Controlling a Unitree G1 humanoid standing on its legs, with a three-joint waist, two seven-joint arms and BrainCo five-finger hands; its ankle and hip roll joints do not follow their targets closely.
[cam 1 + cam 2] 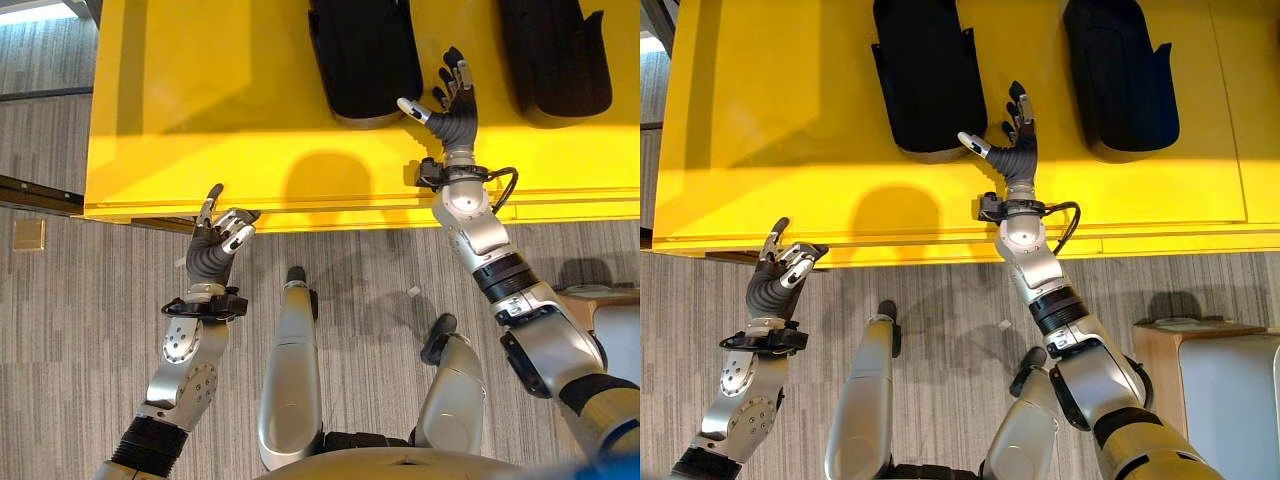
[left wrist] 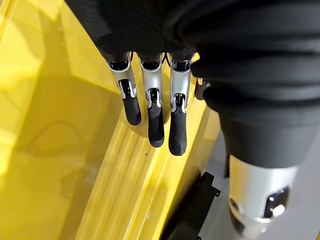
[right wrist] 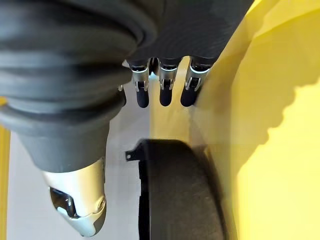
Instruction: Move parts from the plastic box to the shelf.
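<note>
Two black moulded parts lie on a yellow surface [image 1: 200,100], one in the middle [image 1: 365,55] and one to the right [image 1: 555,55]. My right hand [image 1: 455,110] hovers over the yellow surface just right of the middle part's near end, open with fingers spread, and its thumb points at that part's edge. In the right wrist view the same black part [image 3: 180,200] lies past the straight fingers [image 3: 165,92]. My left hand [image 1: 215,245] sits at the surface's front edge, open and holding nothing. Its fingers [image 2: 155,115] hang loosely over the yellow rim.
Grey carpet runs in front of the yellow surface. A tan box [image 1: 1180,340] with a pale grey thing [image 1: 1235,400] in it stands at the lower right. A dark rail [image 1: 30,190] and a small tan square [image 1: 28,235] lie at the left.
</note>
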